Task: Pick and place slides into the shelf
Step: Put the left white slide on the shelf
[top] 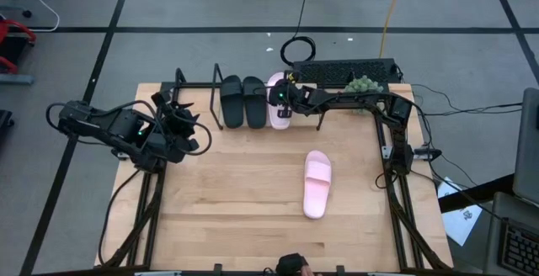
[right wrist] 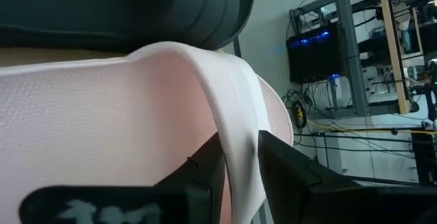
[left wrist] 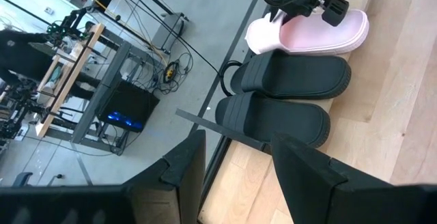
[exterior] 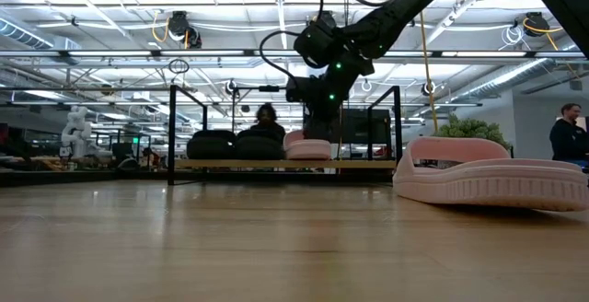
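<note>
Black slide pair (top: 242, 102): matte black. Pink slide on shelf (top: 279, 108): pale pink, fine dotted texture on strap. Pink slide on table (top: 316, 183): pale pink. Shelf (top: 181, 87): black wire frame. Tabletop (top: 236, 192): light wood grain.

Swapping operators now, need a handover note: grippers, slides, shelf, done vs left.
Right gripper: over the shelf, fingers pinching the strap of a pink slide that sits on the board beside the black pair.
Left gripper: open, holding nothing, waiting at the table's left side near the shelf.
Done: two black slides on the shelf.
Left: release this pink slide, then fetch the second pink slide lying mid-table and shelve it.
</note>
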Motion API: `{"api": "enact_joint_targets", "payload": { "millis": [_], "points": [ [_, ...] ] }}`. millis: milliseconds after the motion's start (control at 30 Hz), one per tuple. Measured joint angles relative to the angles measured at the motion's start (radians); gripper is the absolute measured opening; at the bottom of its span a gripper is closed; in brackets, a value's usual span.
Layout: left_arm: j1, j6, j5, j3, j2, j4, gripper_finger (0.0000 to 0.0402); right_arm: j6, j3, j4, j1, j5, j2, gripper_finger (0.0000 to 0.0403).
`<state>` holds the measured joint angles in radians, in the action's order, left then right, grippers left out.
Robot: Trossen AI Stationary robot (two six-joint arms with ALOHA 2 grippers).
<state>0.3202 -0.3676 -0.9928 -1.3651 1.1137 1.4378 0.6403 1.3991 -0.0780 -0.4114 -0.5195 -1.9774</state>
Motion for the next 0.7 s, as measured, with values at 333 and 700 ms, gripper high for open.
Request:
{"api": "enact_joint_targets", "payload": {
  "millis": [333,700],
  "points": [
    [0.000,-0.001,0.000,0.000,0.000,0.000,0.0170,-0.006,0.000,0.000,0.016,0.001,0.000,0.0077],
    [0.000,-0.002,0.000,0.000,0.000,0.000,0.0170,-0.037,0.000,-0.001,0.028,-0.002,0.000,0.0078]
  ]
}}
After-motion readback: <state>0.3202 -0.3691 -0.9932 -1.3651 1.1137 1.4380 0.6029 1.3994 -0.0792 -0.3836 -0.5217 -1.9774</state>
